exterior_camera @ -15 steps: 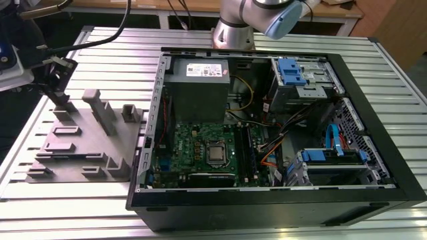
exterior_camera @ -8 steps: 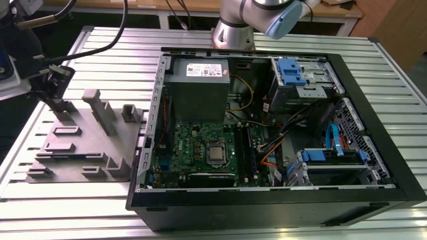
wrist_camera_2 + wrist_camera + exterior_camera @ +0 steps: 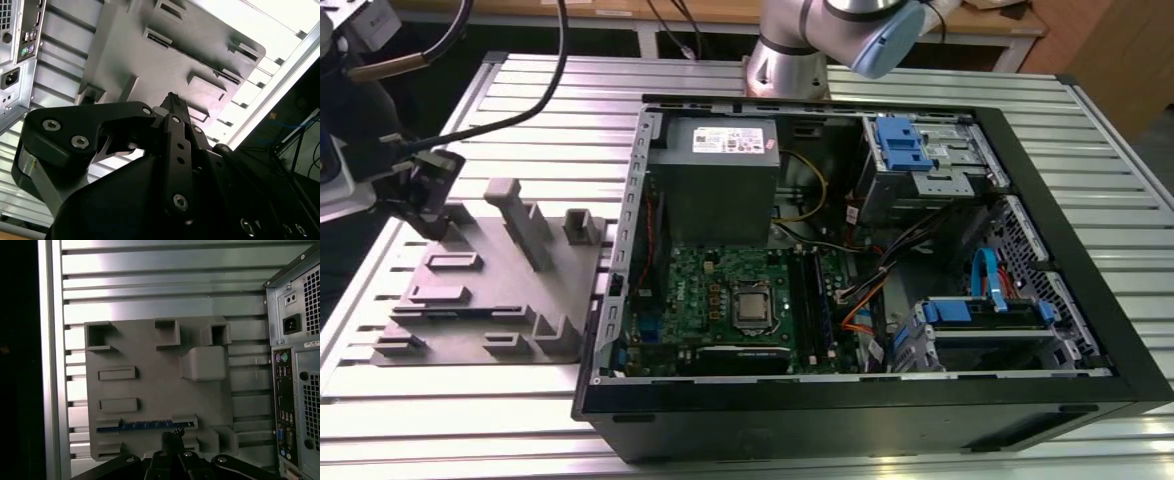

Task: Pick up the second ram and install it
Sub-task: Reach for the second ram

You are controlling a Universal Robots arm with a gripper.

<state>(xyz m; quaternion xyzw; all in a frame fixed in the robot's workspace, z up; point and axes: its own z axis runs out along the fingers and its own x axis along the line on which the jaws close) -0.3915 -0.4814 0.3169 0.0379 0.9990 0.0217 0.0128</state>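
Note:
The second ram [image 3: 145, 426] is a thin dark blue stick standing on edge in a slot of the grey holder block [image 3: 150, 390] in the first wrist view. My gripper [image 3: 172, 436] hangs well above the holder block, with its fingers shut together and nothing between them. In the second wrist view the gripper [image 3: 171, 98] points down at the grey holder block [image 3: 150, 55]. In the exterior view the gripper [image 3: 438, 215] is over the far corner of the holder block [image 3: 494, 290], at the exterior view's left of the open computer case [image 3: 854, 260].
The green motherboard [image 3: 720, 300] lies in the case floor with long black slots [image 3: 809, 300] beside the processor socket. A power supply [image 3: 714, 180], drive cages [image 3: 921, 160] and loose cables fill the rest of the case. The holder block has raised posts [image 3: 520, 215]. The ribbed metal table [image 3: 454, 400] carries everything.

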